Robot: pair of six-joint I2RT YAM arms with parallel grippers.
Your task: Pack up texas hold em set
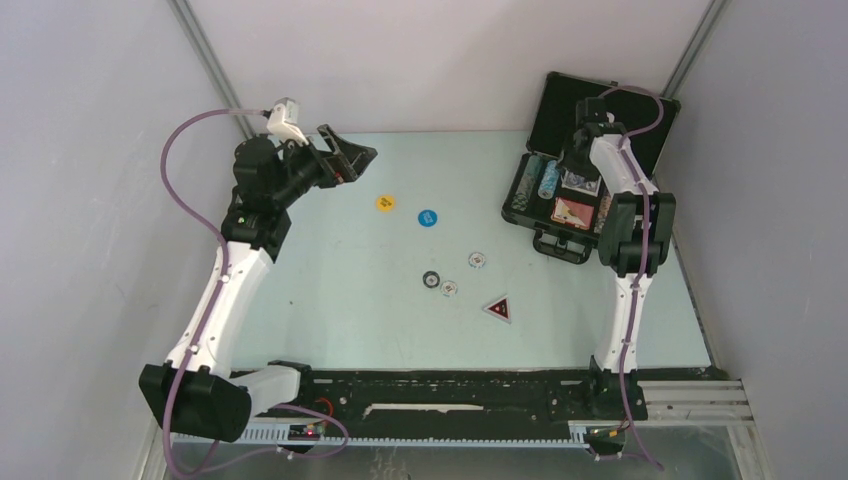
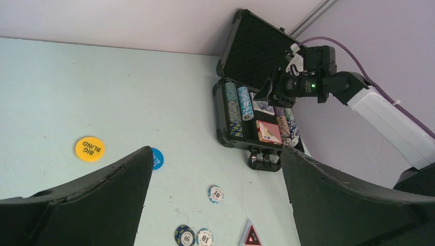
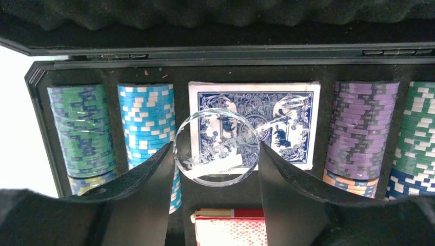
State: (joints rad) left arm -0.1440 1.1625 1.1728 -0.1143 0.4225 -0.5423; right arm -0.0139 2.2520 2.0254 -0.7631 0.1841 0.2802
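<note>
At the far right corner of the table the black briefcase (image 2: 256, 48) lies open, its foam-lined lid tipped back towards the rear wall so the tray can be reached from above. Rows of striped chips (image 3: 149, 123) lie on edge in their troughs, green and pale blue to one side, purple and green to the other. A blue-backed card deck (image 3: 290, 115) fills the middle slot, with a red-backed deck (image 3: 231, 228) in the slot nearer the handle.

The right gripper (image 3: 215, 156) hangs over the tray, its fingers clamped on the rim of a clear round disc (image 3: 218, 130) poised flat above the blue deck. I judge it is there to be let down into the case. Whether the disc bears any lettering I cannot tell through the glare.

The rest of the set lies loose mid-table. A yellow disc (image 2: 90, 148) reads "BIG BLIND". Just beside it, a blue disc (image 2: 157, 158) has lettering half hidden behind a finger. Nearer the arms lie three chips, one marked "10" (image 2: 216, 193), a dark "50" (image 2: 184, 235) and another "10" (image 2: 204, 237), and beside them a triangular token (image 2: 251, 237) whose marking is too small to read.

The left gripper (image 2: 216, 154) hovers by the far left edge with its fingers wide apart, holding nothing and angled towards these pieces.
</note>
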